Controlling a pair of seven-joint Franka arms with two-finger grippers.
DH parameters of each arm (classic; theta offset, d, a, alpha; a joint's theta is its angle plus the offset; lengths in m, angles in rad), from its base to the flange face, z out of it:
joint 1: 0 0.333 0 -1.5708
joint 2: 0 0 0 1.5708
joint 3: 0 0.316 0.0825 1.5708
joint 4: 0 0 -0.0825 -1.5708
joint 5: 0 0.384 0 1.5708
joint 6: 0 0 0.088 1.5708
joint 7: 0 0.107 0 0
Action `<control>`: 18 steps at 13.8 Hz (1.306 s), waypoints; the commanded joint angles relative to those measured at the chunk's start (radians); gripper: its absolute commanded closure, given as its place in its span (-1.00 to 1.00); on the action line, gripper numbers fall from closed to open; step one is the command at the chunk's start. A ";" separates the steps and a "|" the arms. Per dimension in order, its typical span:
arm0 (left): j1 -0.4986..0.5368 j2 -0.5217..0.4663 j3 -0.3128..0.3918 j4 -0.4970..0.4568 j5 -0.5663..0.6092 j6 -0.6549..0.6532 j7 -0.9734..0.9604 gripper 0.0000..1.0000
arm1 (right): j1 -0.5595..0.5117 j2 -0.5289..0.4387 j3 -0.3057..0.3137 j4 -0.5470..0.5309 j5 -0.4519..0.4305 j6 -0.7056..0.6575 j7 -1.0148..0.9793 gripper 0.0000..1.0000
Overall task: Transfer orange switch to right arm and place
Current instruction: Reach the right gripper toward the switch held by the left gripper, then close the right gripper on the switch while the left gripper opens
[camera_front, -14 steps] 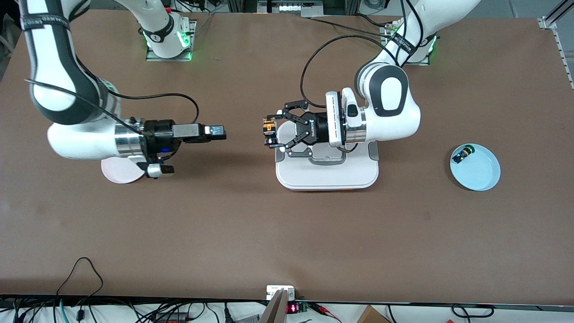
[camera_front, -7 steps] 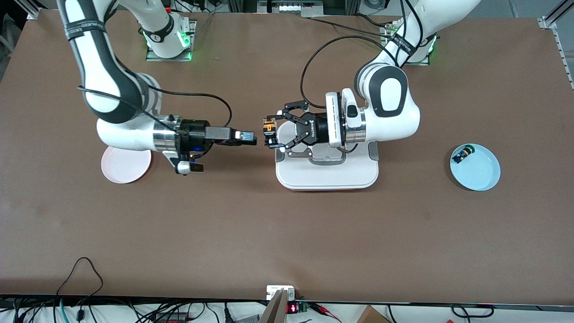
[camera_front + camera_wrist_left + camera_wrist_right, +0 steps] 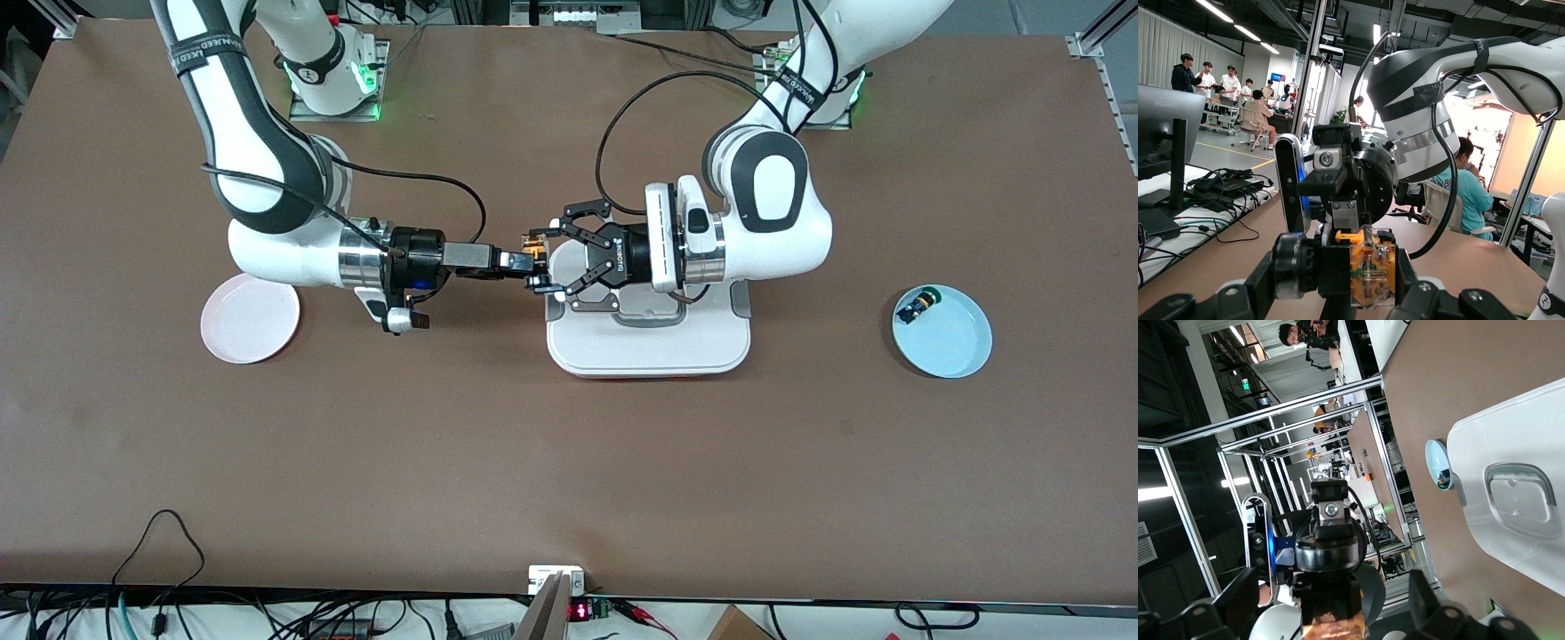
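Over the white tray's (image 3: 649, 351) edge, the black claw left gripper (image 3: 537, 263) pinches the tiny orange-and-black switch (image 3: 536, 255), and the slim right gripper (image 3: 518, 262) has slid up to it, fingers I cannot tell.

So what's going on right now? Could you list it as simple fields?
stage: handover in mid-air, above the table beside the white tray
left gripper: shut on the orange switch
right gripper: fingertips at the orange switch, grip unclear
pink plate: bare, toward the right arm's end
blue plate: holds a small black part
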 commanded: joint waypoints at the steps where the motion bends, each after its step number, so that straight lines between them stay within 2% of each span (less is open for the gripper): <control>1: -0.004 -0.008 0.000 -0.010 -0.039 0.006 0.037 0.43 | 0.029 -0.043 -0.005 -0.041 0.036 0.038 -0.020 -0.66; 5: -0.004 -0.008 0.000 -0.010 -0.039 0.006 0.035 0.43 | 0.030 -0.045 -0.005 -0.041 0.036 0.039 -0.020 -0.44; 9: -0.006 -0.008 0.000 -0.010 -0.039 0.006 0.031 0.43 | 0.029 -0.045 -0.005 -0.040 0.036 0.038 -0.018 -0.36; 12: -0.004 -0.009 0.000 -0.010 -0.039 0.006 0.029 0.43 | 0.027 -0.043 -0.005 -0.040 0.036 0.036 -0.020 -0.20; 14: -0.006 -0.009 0.000 -0.010 -0.039 0.006 0.029 0.43 | 0.026 -0.045 -0.005 -0.040 0.036 0.036 -0.020 0.04; 18: -0.006 -0.009 0.000 -0.010 -0.039 0.006 0.029 0.43 | 0.024 -0.043 -0.005 -0.038 0.036 0.033 -0.029 0.74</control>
